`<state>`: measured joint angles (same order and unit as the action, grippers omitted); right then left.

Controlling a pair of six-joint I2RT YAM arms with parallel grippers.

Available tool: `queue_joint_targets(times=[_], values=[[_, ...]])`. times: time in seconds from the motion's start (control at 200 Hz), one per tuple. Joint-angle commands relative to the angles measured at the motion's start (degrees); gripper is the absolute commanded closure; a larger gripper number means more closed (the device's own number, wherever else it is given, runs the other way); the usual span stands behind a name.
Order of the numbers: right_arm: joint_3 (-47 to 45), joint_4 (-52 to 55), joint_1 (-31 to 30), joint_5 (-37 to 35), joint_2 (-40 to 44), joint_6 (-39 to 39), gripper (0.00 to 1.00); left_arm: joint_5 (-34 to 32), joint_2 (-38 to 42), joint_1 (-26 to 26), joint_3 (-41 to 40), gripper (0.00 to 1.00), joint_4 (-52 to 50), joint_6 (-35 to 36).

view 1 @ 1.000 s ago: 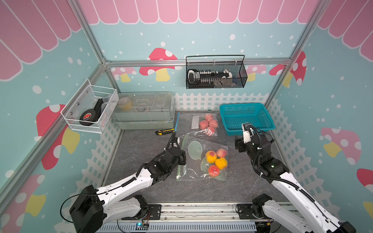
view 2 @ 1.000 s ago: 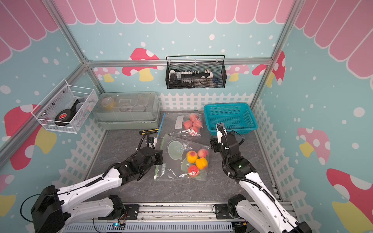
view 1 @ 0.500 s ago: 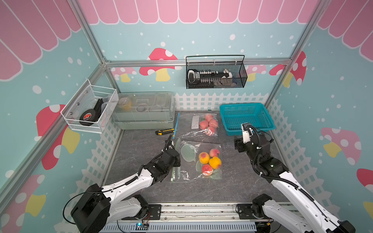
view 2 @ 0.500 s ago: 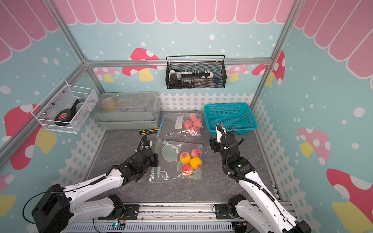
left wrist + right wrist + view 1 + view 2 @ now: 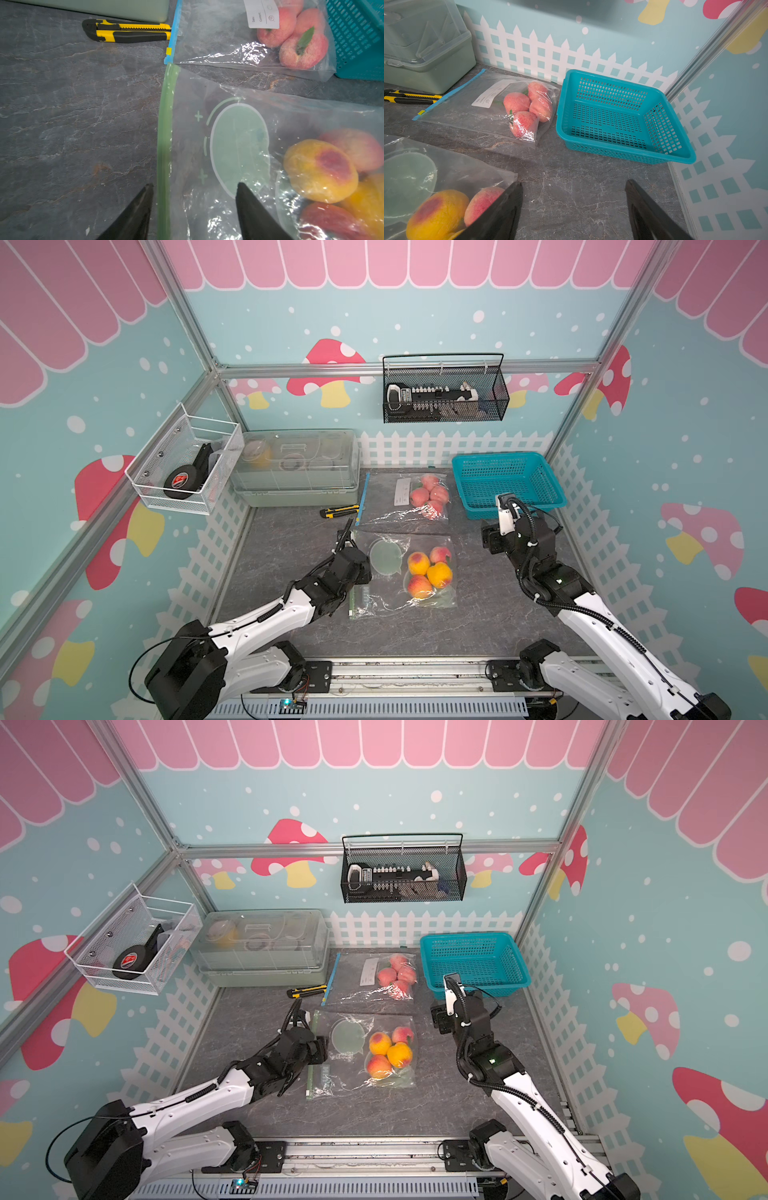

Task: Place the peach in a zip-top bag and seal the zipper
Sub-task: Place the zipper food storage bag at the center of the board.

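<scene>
Peaches (image 5: 428, 572) lie inside a clear bag (image 5: 380, 605), flat on the grey stone-look table (image 5: 286, 547). The bag's green zipper (image 5: 164, 135) looks pressed flat, so sealing seems done or nearly done. The left gripper (image 5: 194, 185) straddles the zipper with jaws spread, holding nothing. The right gripper (image 5: 573, 182) hovers nearby, also spread and empty. Mushroom-patterned walls surround the table.

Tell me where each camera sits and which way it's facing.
Top views: high above the robot's base, looking down on the table; left arm and right arm show.
Left wrist: low over the green-zip bag, facing the utility knife; left gripper open.
Right wrist: faces the teal basket; right gripper open.
Shared: both wrists see the blue-zip bag.
</scene>
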<state>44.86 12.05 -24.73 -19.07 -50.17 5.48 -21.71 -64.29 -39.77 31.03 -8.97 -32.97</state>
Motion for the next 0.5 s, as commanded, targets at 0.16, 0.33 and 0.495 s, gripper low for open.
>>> queue_joint_targets(times=[0.16,0.33,0.495], values=[[-2.5,-3.3,0.3,-3.0,0.5,1.1,0.21,-7.8,6.7,0.5,4.0,0.2,-6.9,3.2],[-6.2,-8.8,0.2,-7.3,0.8,1.4,0.21,-16.3,10.5,0.9,4.9,0.19,-8.7,5.4],[-11.3,-17.9,0.2,-12.8,0.4,0.2,0.21,-24.4,12.0,2.1,4.1,0.19,-3.2,10.6]])
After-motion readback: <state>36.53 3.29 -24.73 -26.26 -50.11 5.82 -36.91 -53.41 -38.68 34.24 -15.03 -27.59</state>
